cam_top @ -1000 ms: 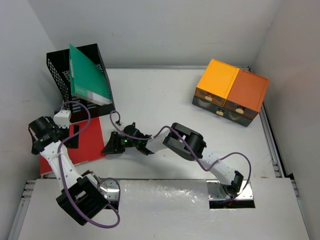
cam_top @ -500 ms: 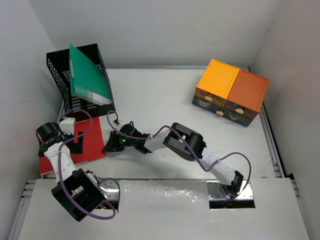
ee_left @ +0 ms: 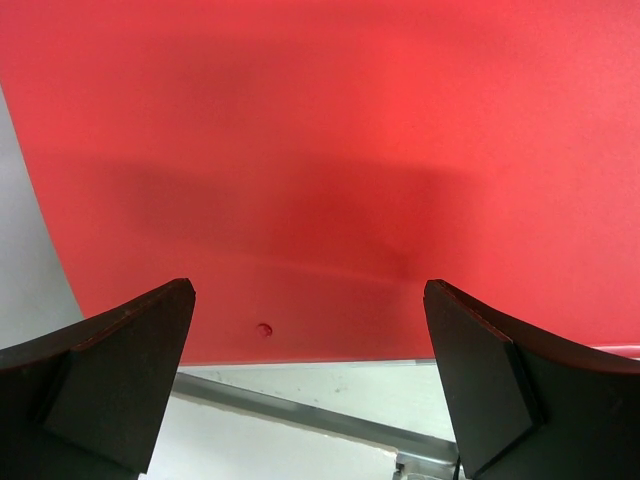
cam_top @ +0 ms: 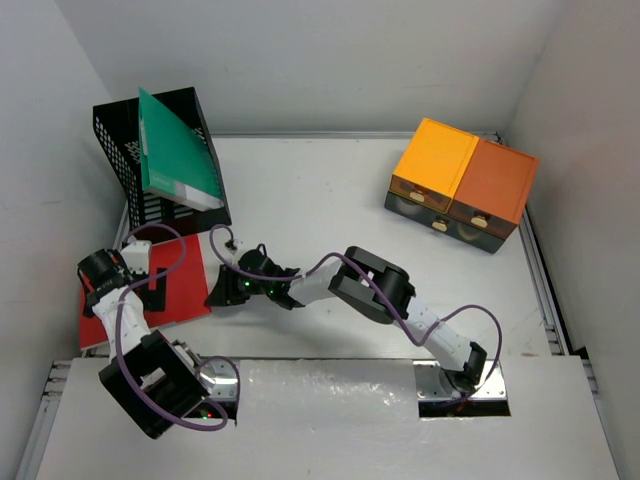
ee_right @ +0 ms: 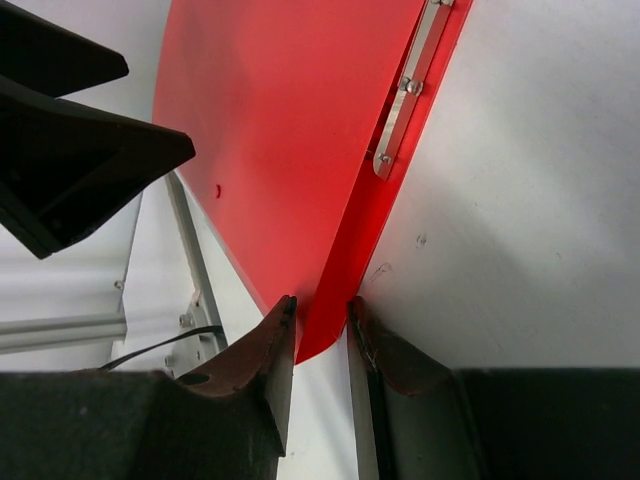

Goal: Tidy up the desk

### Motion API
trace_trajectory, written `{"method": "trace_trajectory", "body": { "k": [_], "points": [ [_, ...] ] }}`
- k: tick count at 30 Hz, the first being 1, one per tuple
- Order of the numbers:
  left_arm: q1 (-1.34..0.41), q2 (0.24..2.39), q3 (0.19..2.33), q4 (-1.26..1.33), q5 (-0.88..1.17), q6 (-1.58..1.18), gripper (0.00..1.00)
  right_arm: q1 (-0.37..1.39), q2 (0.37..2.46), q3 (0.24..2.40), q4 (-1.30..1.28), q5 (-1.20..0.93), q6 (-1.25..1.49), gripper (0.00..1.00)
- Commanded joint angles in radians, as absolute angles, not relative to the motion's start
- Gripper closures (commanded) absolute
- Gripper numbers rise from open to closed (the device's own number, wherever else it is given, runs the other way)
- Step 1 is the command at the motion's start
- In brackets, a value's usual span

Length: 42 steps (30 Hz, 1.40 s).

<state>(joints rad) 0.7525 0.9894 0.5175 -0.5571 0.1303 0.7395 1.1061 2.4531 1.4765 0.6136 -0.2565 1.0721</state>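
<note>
The desk (cam_top: 330, 200), a white tabletop with a thin metal rim, is seen from above with both arms gathered at its near left corner. A red folder (cam_top: 186, 288) is laid flat there, close to the left edge. The right gripper (cam_top: 216, 294) is stretched across from the near right, and its jaws are drawn narrow on the folder's near right corner. In the right wrist view the right gripper (ee_right: 320, 305) is shown with the red folder (ee_right: 290, 130) pinched between its fingers. Bare desk surface (ee_right: 530, 200) is spread to one side of the jaws, and a slim metal strip (ee_right: 410, 90) is fixed along the folder's edge.

The left gripper (cam_top: 150, 283) is held over the folder from the left edge, its jaws spread wide and nothing held between them. In the left wrist view the left gripper (ee_left: 308, 290) is framed above the red folder (ee_left: 350, 150), with the desk's rim (ee_left: 300, 415) seen between the fingers.

A black mesh file rack (cam_top: 125, 150) holding a green folder (cam_top: 175, 150) is stood at the far left corner. An orange-topped drawer unit (cam_top: 465, 180) is placed at the far right corner.
</note>
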Motion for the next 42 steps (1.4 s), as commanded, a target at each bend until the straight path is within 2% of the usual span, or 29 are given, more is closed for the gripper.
{"method": "trace_trajectory", "body": {
  "k": [1,13,16,19,25,31,39,41,42],
  "points": [
    [0.753,0.996,0.506,-0.505,0.126,0.738,0.02,1.114,2.390,1.463,0.627,-0.236,1.058,0.73],
    [0.755,1.031,0.453,-0.445,0.098,0.739,0.02,1.127,2.382,1.477,0.657,-0.248,1.057,0.76],
    [0.755,1.045,0.443,-0.434,0.097,0.739,0.02,1.132,2.378,1.479,0.661,-0.250,1.055,0.81],
    [0.755,1.052,0.437,-0.422,0.095,0.735,0.02,1.135,2.373,1.476,0.678,-0.255,1.065,0.82],
    [0.753,1.065,0.425,-0.410,0.095,0.735,0.02,1.137,2.391,1.485,0.710,-0.261,1.086,0.82],
    [0.753,1.077,0.408,-0.393,0.098,0.736,0.02,1.131,2.480,1.538,0.767,-0.279,1.198,0.78],
    [0.755,1.094,0.391,-0.379,0.101,0.736,0.02,1.109,2.588,1.598,0.822,-0.299,1.301,0.78],
    [0.755,1.094,0.391,-0.377,0.101,0.736,0.02,1.109,2.603,1.615,0.828,-0.304,1.324,0.80],
    [0.755,1.092,0.393,-0.379,0.101,0.736,0.02,1.108,2.609,1.620,0.837,-0.307,1.334,0.89]
  ]
}}
